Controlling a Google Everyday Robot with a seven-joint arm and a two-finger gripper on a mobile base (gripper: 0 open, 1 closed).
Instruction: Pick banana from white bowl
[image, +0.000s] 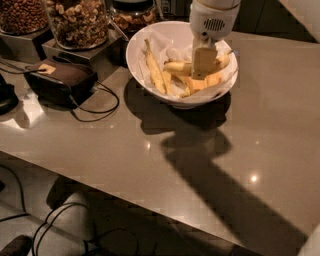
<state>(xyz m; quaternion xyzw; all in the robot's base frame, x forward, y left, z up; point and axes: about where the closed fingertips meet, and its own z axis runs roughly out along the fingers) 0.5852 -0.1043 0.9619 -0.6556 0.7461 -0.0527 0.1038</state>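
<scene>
Camera view — gripper (204, 71) is seen on the banana (176, 66) in the white bowl (131, 60), hold untellable — likely soft, light, best taken mid-length.

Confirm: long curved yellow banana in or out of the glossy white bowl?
In: banana lies inside the bowl, below its rim; gripper is on it, hold untellable.

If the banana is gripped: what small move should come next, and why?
Likely raise the gripper slightly, straight up. It is at the middle of the banana in the white bowl, and shorter bananas lie close beside, so a sideways move could bump them.
</scene>
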